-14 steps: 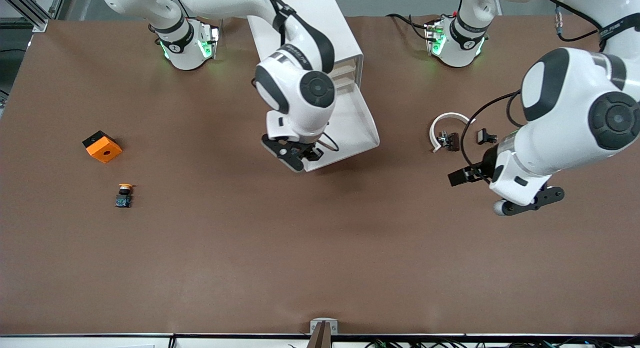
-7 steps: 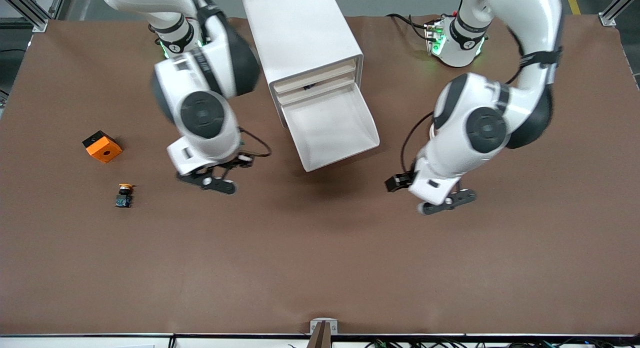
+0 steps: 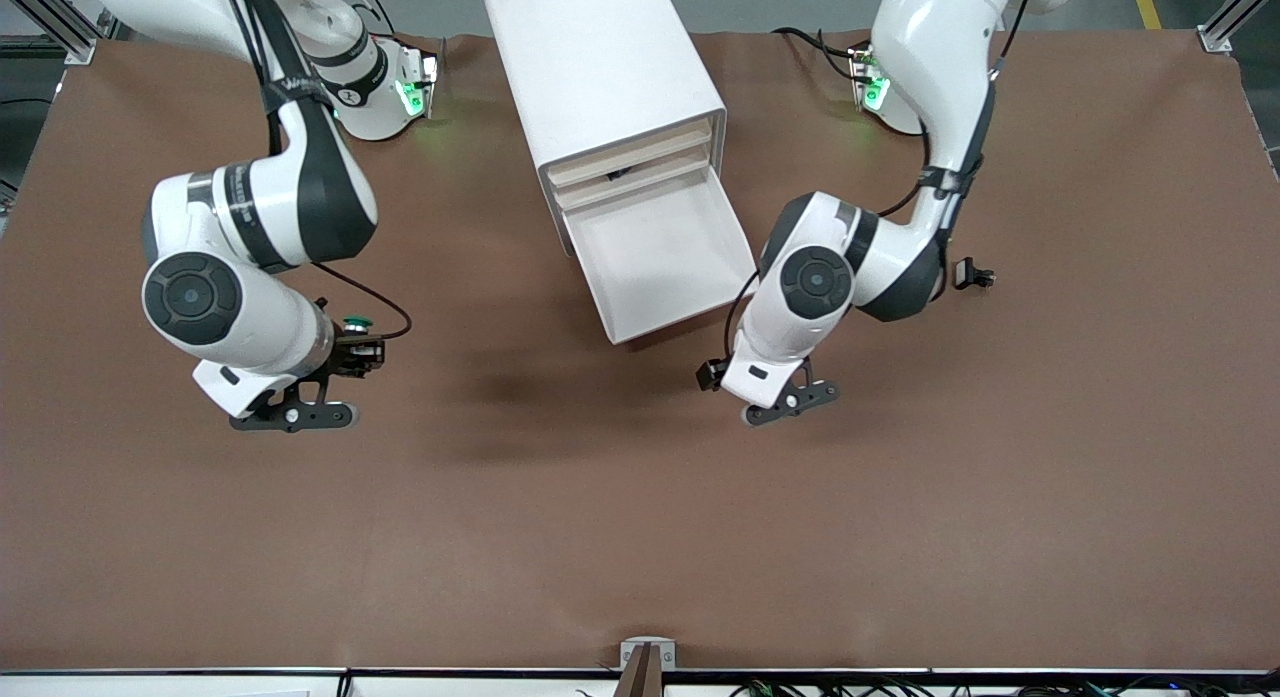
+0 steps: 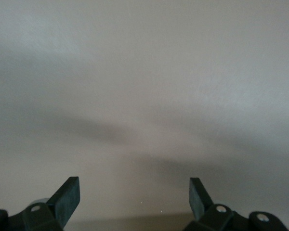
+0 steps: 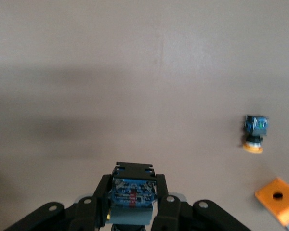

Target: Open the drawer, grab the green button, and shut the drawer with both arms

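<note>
The white cabinet (image 3: 600, 67) stands between the arms' bases with its lowest drawer (image 3: 700, 239) pulled out, and the tray shows nothing in it. My right gripper (image 3: 368, 355) hangs over bare table toward the right arm's end, shut on the button (image 3: 356, 324), whose green cap shows. In the right wrist view the fingers (image 5: 104, 190) clamp the button's dark blue body (image 5: 133, 192). My left gripper (image 3: 712, 373) is over the table beside the drawer's front corner. It stands open (image 4: 135, 185) with only brown table between its fingers.
An orange-capped button (image 5: 254, 132) and an orange cube with a hole (image 5: 278, 197) lie on the table under the right arm. A small black part (image 3: 972, 275) lies toward the left arm's end. The brown mat (image 3: 640, 517) stretches toward the front camera.
The right arm swung from the drawer toward its own end of the table, carrying the button. The left arm swung in from its end to beside the drawer's front corner.
</note>
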Robot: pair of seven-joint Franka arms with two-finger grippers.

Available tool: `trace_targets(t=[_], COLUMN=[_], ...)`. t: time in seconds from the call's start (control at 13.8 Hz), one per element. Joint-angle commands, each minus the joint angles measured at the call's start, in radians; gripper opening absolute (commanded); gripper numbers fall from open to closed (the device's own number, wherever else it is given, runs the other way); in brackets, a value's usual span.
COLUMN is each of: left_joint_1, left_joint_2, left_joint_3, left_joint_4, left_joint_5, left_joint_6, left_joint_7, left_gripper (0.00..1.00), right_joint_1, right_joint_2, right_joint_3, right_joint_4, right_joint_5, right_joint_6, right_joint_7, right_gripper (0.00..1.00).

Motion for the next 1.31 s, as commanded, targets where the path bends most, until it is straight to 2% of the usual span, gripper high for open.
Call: trace_targets(t=[0.0,0.22,0.58,0.94,1.23], left_joint_1=[-0.041,-0.076,-0.083,-0.084,-0.084], left_joint_2=[-0.016,-0.013,-0.022,-0.063,-0.094], left_joint_3=[-0.001,-0.004,-0.094,-0.165,-0.227], left_joint_4=[-0.097,-0.136,-0.188,-0.234,-0.257], left_joint_5=[0.018,0.012,0.004,0.004,0.004], left_joint_6=[0.069,0.068,0.068,0.065,0.055], left_joint_7=[-0.019,-0.019,-0.090,-0.167,-0.253], left_gripper=[1.00,1.00,1.00,1.00,1.00], right_joint_1=[-0.067,-0.112,-0.164,-0.236,-0.227], right_joint_2=[-0.081,-0.078,-0.061,0.025,0.045], right_joint_3=[0.018,0.017,0.017,0.017,0.020], right_joint_4=[-0.220,-0.340,-0.476,-0.473,-0.481], right_joint_5=[-0.006,-0.009,-0.012,-0.018,-0.015], right_joint_6=[0.161,0.327,0.548,0.602,0.616], right_joint_7=[-0.102,-0.142,-0.143,-0.174,-0.170], right_gripper=[0.06,0.06,0.06,0.06,0.07])
